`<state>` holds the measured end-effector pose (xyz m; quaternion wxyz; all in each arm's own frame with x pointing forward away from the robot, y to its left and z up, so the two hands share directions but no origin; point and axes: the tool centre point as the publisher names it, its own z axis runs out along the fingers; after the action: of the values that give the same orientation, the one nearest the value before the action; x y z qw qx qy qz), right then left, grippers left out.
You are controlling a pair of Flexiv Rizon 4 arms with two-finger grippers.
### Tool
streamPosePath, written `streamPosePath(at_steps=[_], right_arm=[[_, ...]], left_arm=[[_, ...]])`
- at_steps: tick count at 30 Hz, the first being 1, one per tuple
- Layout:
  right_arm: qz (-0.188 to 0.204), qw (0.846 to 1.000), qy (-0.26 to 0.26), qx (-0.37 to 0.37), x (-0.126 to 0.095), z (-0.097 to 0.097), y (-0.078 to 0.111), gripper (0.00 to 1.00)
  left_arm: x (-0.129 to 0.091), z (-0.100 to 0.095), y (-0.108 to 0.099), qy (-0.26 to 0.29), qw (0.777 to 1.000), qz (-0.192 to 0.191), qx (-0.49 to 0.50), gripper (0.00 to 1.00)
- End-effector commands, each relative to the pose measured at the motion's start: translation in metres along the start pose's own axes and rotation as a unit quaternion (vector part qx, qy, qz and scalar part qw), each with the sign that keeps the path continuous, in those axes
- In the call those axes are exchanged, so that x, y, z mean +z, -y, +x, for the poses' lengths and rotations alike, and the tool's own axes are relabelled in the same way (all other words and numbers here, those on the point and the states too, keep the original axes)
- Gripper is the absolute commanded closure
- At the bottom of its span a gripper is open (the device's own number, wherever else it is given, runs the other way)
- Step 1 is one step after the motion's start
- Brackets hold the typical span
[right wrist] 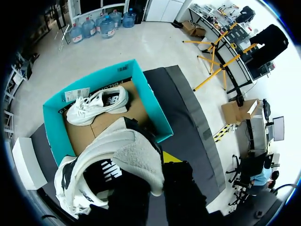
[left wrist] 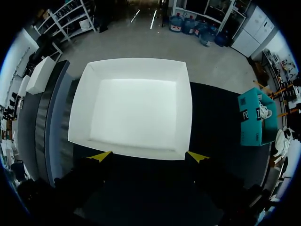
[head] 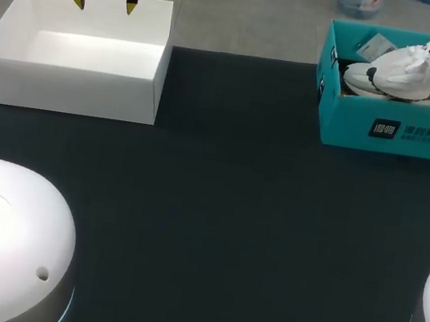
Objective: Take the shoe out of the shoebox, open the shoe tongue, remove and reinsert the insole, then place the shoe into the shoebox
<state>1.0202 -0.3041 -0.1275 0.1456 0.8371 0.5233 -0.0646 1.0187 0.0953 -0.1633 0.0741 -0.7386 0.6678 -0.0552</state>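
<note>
Above the teal shoebox [head: 341,127], right hand [right wrist: 155,162] clamps the shoe [right wrist: 117,160]; left hand [head: 103,4] hangs open over far rim of white box [head: 71,91].

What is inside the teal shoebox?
A white shoe lies on brown lining in the shoebox. The second shoe, held in the right gripper, hides the near corner.

Two white shoes [right wrist: 96,106], one teal shoebox [head: 397,136], one white box [head: 73,83]

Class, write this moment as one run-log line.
right gripper: shut on shoe, above shoebox | left gripper: open, above white box | second shoe: in shoebox
</note>
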Motion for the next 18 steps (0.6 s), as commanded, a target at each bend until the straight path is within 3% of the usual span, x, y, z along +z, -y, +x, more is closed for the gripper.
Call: streamPosePath(at_steps=[1, 6, 18], right_arm=[[-0.004, 1.0, -0.006, 0.006, -0.012, -0.003, 0.016, 1.0], [-0.005, 1.0, -0.008, 0.012, -0.021, 0.005, 0.039, 1.0], [0.013, 1.0, -0.029, 0.002, -0.026, 0.04, 0.109, 1.0]], left_arm=[[0.0, -0.007, -0.002, -0.014, 1.0, -0.018, 0.007, 0.0], [0.001, -0.012, -0.002, -0.034, 0.998, -0.047, 0.031, 0.0], [0.016, -0.029, 0.016, -0.03, 0.997, -0.046, 0.059, 0.0]])
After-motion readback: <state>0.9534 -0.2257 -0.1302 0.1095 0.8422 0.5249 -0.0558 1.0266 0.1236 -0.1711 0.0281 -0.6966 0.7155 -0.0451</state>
